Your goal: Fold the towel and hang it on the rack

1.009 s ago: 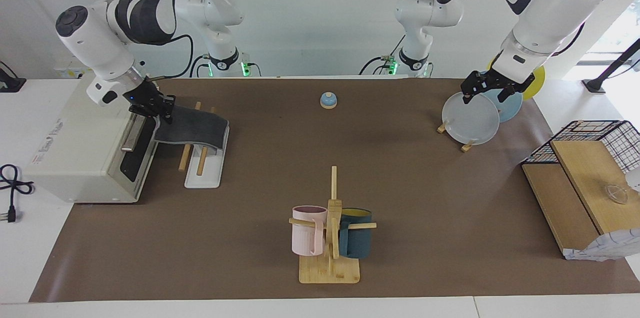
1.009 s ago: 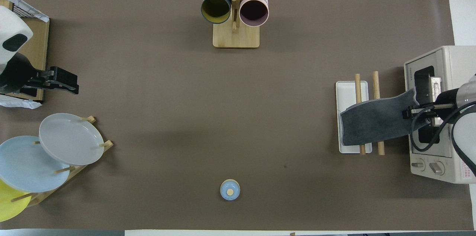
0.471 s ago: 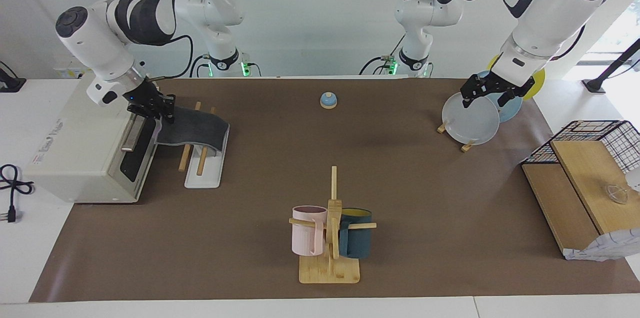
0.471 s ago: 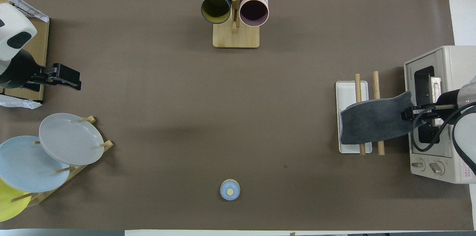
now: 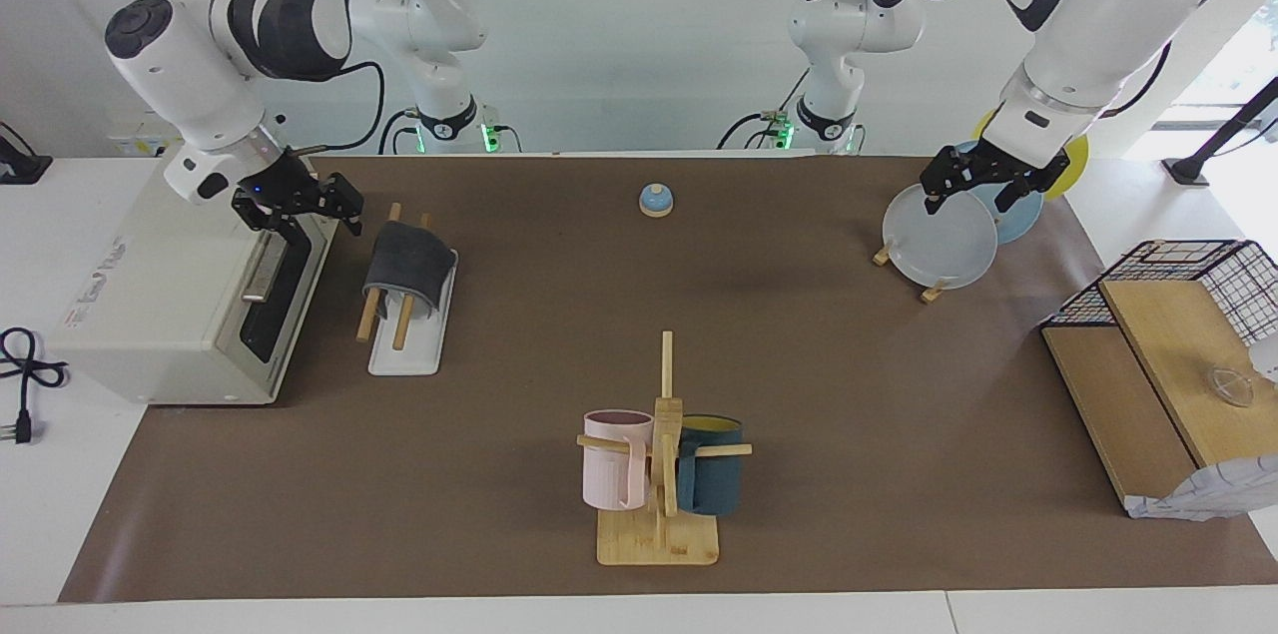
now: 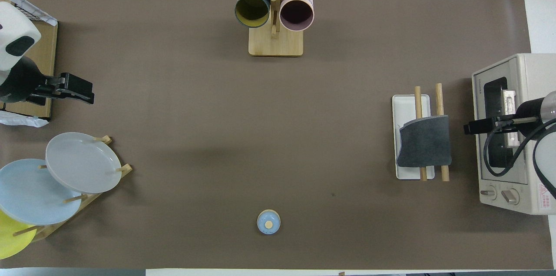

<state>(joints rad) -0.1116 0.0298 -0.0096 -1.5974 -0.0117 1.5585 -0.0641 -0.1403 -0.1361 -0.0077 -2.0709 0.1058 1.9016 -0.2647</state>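
Towel, grey face up, lies draped over the two wooden rods of the rack, sagging down on both sides, at the right arm's end of the counter. No pincer touches it. The right pincer hangs with its fingers wide apart and empty, over the edge of the toaster oven, just beside the rack and apart from the towel. The left pincer is up over the plates at the left arm's end, fingers spread, holding nothing.

One toaster oven stands beside the rack, toward the counter's end, its glass door facing the rack; small lettering runs along its top edge and a label sits on its top, neither readable. Two knobs show on it from above.

Three plates, one grey, one pale blue, one yellow, lean in a wooden plate stand. One small blue bell sits near the robots, mid-counter. One bamboo mug stand stands far from the robots with two mugs on its pegs, a pink mug and a dark teal mug. A wooden shelf with a black wire basket fills the left arm's end. A black cord lies on the white surface outside the brown mat.
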